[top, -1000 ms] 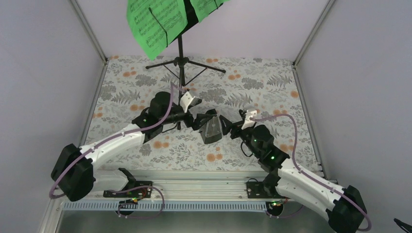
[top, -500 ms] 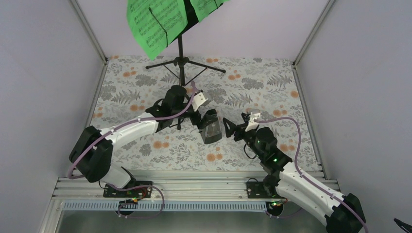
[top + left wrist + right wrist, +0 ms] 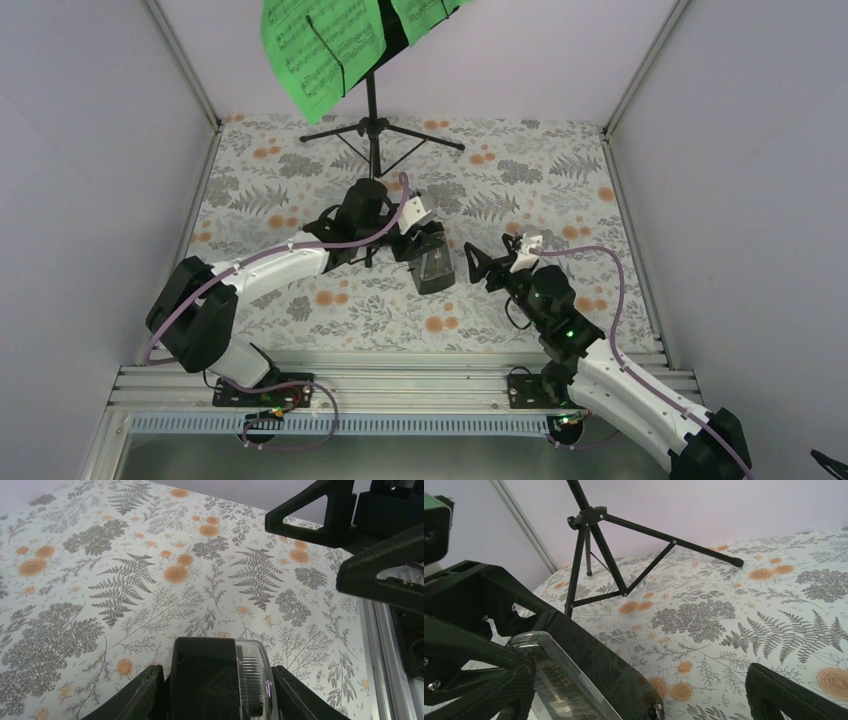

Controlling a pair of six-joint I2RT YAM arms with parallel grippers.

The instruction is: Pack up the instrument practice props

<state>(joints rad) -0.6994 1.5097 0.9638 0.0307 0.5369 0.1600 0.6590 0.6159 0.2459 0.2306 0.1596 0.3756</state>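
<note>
The dark pyramid-shaped metronome stands on the flowered cloth between my two arms. My left gripper is shut on its narrow end. In the left wrist view, both fingers press the sides of the metronome held in the left gripper. My right gripper stands open just right of the metronome, apart from it. In the right wrist view the metronome stands by the left finger of the right gripper. The black tripod music stand stands at the back, holding green music sheets.
The stand's tripod legs spread on the cloth behind the metronome. Lilac walls with metal corner posts close in both sides and the back. An aluminium rail carrying the arm bases runs along the near edge.
My left arm came down a little and its gripper has closed on the metronome's narrow end. My right gripper has drawn back a little to the right and stayed open.
</note>
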